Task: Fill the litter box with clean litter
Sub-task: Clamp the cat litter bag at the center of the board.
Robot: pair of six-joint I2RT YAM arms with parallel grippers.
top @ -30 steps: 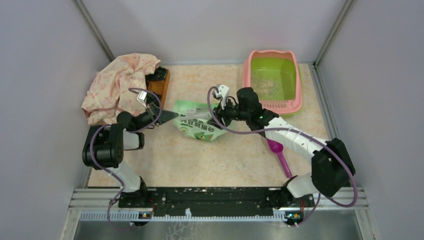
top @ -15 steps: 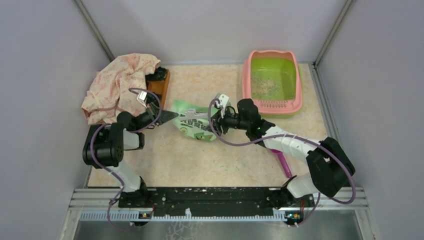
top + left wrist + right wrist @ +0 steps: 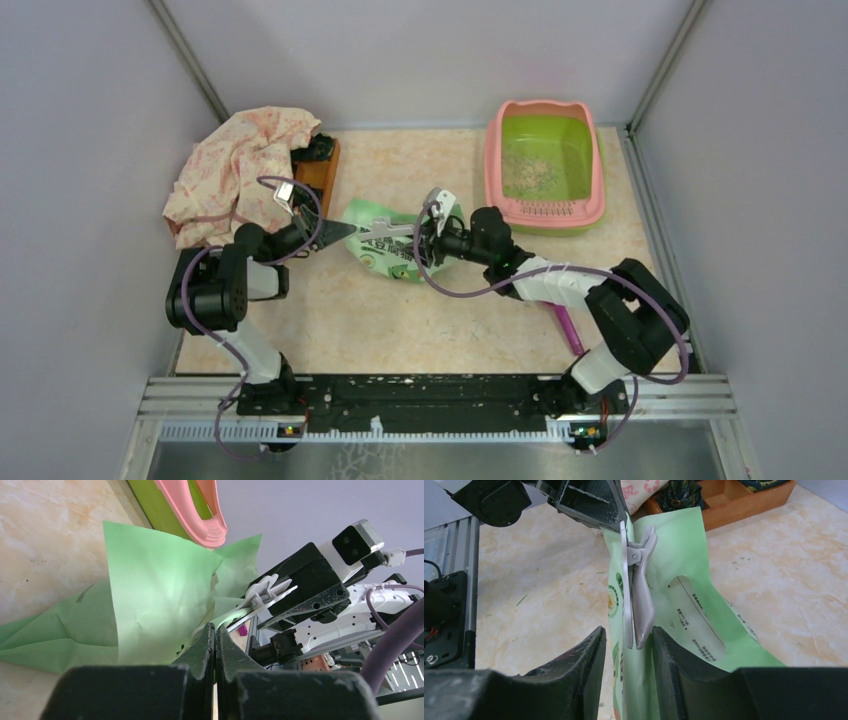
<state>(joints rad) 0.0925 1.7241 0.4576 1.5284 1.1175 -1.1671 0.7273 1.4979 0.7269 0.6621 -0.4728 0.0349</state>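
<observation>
tabletop (image 3: 430, 320) beige marbled; lilac walls (image 3: 420, 50); litter box (image 3: 548, 210) far-right

Green bag (image 3: 375, 255) with grey clip (image 3: 641, 610), floral cloth (image 3: 235, 170) partly over wooden tray (image 3: 322, 175), perhaps purple scoop (image 3: 568, 328).

Litter box (image 3: 550, 211) glossy plastic; bag (image 3: 684, 540) matt, creased, paper-like; clip (image 3: 641, 605) smooth grey plastic; tray (image 3: 749, 505) wood.

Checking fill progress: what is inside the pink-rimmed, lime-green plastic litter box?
A thin patch of pale beige litter granules lies on the green floor of the pink-rimmed plastic litter box; much of that floor is bare. Anything beneath its slotted pink ledge is hidden.
</observation>
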